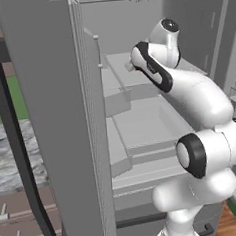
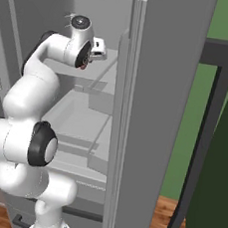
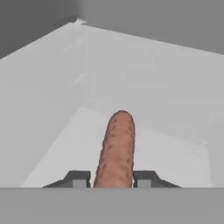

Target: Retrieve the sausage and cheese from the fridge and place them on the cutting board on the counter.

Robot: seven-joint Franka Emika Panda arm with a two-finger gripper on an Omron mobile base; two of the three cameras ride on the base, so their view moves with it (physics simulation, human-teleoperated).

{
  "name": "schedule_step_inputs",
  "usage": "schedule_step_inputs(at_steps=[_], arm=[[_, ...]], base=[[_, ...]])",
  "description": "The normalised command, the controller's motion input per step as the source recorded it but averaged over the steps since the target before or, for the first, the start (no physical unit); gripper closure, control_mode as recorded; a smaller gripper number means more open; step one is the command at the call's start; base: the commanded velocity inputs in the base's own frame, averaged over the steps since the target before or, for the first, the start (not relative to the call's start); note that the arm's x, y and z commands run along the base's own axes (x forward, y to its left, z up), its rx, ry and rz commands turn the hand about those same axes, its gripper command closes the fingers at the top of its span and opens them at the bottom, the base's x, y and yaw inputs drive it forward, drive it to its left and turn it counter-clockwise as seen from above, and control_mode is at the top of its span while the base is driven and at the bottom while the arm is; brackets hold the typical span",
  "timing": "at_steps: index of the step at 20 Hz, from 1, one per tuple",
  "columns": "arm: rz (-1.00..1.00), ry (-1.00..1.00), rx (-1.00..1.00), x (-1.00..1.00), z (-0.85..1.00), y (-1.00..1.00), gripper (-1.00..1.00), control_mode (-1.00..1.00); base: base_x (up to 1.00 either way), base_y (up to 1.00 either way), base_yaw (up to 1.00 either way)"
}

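Inside fridge [image 1: 50,120], end effector [image 3: 112,179] clamping sausage [image 3: 117,148], no legible writing

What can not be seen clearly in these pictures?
- Sausage: near end cut off in the hand view, between the gripper fingertips.
- Cheese, cutting board: whereabouts cannot be told.
- Fridge shelf under the hand: hidden by the arm in the left base view.

The near end of the sausage [image 3: 116,148] is cut off at the bottom of the hand view, so its full length cannot be seen. In the left base view the arm hides the gripper and part of the fridge [image 1: 140,123] shelves. The counter [image 1: 12,153] is cut off by the left edge, and the open fridge door hides the rest.
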Motion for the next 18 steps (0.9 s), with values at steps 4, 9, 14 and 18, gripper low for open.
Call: schedule_step_inputs(at_steps=[4,9,14,18], arm=[[0.07,-0.12,0.00,-0.91,0.32,-0.28,1.00,-1.00],[0.11,-0.07,0.00,-1.00,0.31,-0.15,1.00,-1.00],[0.09,-0.10,0.00,-1.00,0.10,-0.04,1.00,-1.00],[0.08,-0.14,-0.06,-1.00,0.01,-0.03,1.00,-1.00]], base=[[0.00,0.00,0.00],[0.00,0.00,0.00],[0.00,0.00,0.00],[0.00,0.00,0.00]])
